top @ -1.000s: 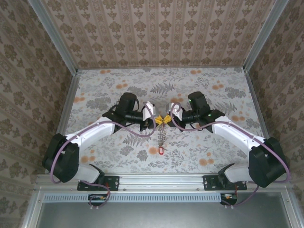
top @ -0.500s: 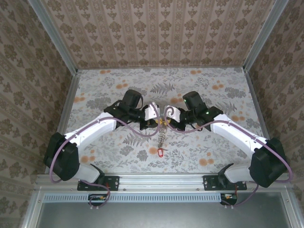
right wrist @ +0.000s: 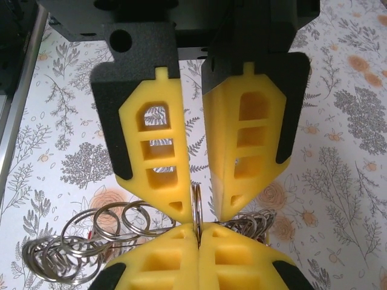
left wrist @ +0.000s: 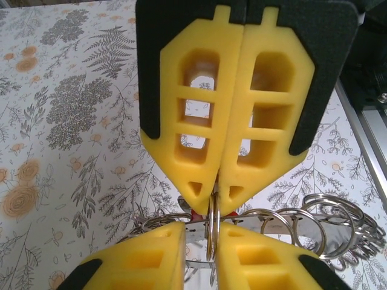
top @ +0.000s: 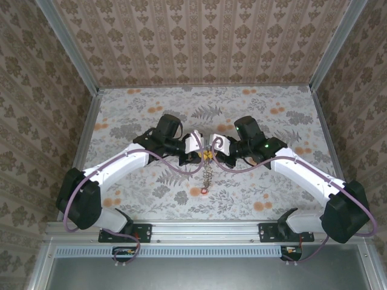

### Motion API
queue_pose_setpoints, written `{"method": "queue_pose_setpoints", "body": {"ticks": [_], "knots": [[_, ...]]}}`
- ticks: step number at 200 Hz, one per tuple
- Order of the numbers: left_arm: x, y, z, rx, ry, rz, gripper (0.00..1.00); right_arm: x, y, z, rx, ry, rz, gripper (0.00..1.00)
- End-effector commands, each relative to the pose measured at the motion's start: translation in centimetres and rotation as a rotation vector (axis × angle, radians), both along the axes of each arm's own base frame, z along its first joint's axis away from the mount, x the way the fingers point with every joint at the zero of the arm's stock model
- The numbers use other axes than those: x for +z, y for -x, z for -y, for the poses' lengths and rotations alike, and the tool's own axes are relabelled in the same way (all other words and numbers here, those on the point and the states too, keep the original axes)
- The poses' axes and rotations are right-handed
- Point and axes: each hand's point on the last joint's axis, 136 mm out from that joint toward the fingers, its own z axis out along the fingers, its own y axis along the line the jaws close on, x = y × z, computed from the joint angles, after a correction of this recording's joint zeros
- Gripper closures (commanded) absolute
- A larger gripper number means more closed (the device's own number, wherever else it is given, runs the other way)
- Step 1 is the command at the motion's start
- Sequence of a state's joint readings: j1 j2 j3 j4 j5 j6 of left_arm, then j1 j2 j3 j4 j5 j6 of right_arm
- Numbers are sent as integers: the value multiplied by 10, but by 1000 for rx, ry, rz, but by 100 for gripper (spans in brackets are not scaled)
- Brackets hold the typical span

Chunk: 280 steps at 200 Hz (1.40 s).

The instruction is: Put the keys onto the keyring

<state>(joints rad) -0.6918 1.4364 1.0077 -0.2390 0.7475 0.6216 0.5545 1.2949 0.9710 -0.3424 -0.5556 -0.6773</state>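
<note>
My two grippers meet tip to tip above the middle of the table. The right gripper (right wrist: pixel 198 228) is shut on the thin metal keyring (right wrist: pixel 196 202), which stands edge-on. The left gripper (left wrist: pixel 201 229) is slightly open, its yellow pads on either side of the same keyring (left wrist: pixel 211 232) with a gap showing. Grey keys on small split rings (left wrist: pixel 338 220) hang in a cluster below the keyring. In the top view the left gripper (top: pixel 199 154) faces the right gripper (top: pixel 216 152), and the keys (top: pixel 207 175) dangle in a string down to a red tag (top: pixel 205 191).
The floral tabletop (top: pixel 272 121) is walled by patterned panels at the back and both sides. A metal rail (top: pixel 205 229) with both arm bases runs along the near edge. More split rings (right wrist: pixel 72 248) spread to the left under the right gripper.
The two grippers have drawn closer together around the keyring. The hanging keys and red tag have lifted slightly.
</note>
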Motion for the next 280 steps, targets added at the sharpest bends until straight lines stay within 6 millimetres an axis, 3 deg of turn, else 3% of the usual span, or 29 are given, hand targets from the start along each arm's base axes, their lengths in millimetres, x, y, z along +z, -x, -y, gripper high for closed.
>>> {"method": "queue_pose_setpoints", "body": {"ticks": [1, 25, 58, 98, 143, 193, 222, 280], "knots": [[15, 6, 6, -37, 72, 2, 86, 25, 3, -10, 43, -90, 59, 99], [19, 6, 5, -39, 86, 9, 100, 21, 2, -9, 36, -79, 51, 96], [31, 2, 0, -14, 154, 25, 100, 12, -10, -1, -32, -100, 17, 84], [46, 7, -2, -46, 261, -2, 100, 8, -13, -2, -33, -233, -94, 80], [43, 10, -1, -65, 277, -26, 100, 17, -14, -7, -17, -306, -104, 84], [41, 9, -2, -50, 270, -23, 100, 13, -15, 1, -41, -252, -78, 80], [41, 7, -3, -42, 266, -19, 100, 19, -7, 0, -2, -253, -85, 71], [41, 6, -3, -31, 256, -9, 100, 28, -2, 2, 24, -266, -38, 67]]}}
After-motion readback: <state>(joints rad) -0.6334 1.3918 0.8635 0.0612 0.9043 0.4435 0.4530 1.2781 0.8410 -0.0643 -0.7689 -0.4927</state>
